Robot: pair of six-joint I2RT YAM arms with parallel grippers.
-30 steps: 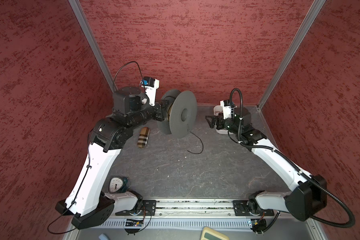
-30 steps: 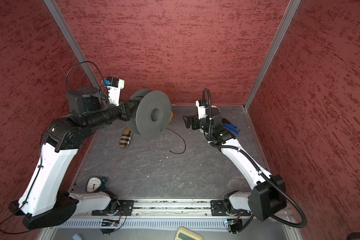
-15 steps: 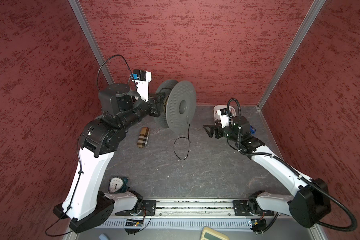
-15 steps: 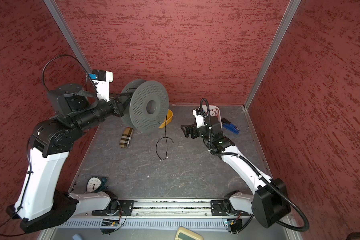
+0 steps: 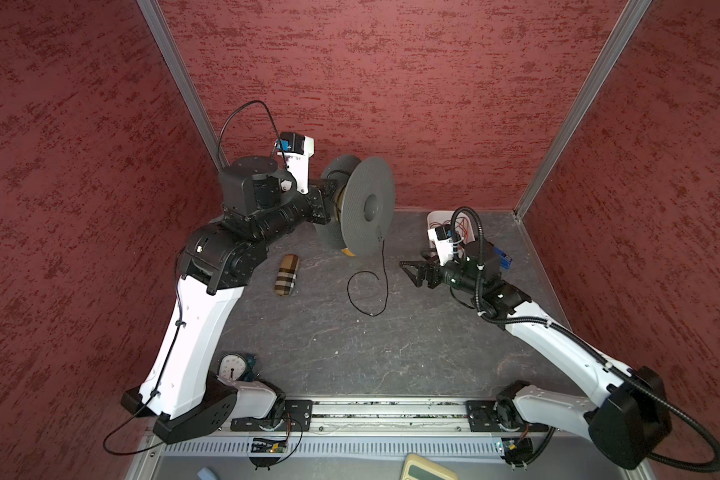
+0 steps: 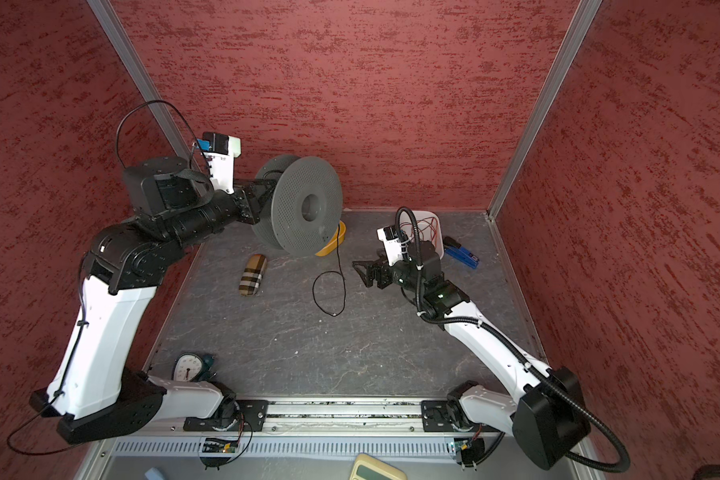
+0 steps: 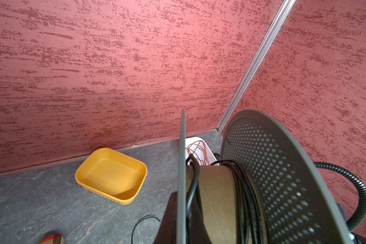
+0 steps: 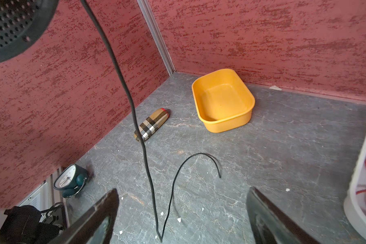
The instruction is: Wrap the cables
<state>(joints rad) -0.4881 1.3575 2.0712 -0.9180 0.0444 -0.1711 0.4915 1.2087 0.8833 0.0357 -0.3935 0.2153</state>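
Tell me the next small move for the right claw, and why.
Probably ease the right claw forward so the hanging black wire comes between its open jaws, ready to pinch. The left claw holds the grey spool off the table. The wire drops from the spool to a loose loop on the table, just ahead of the empty right claw.

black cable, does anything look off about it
Yes: the black cable is only partly wound on the grey spool; a long tail hangs from its rim and lies in a loose loop on the table.
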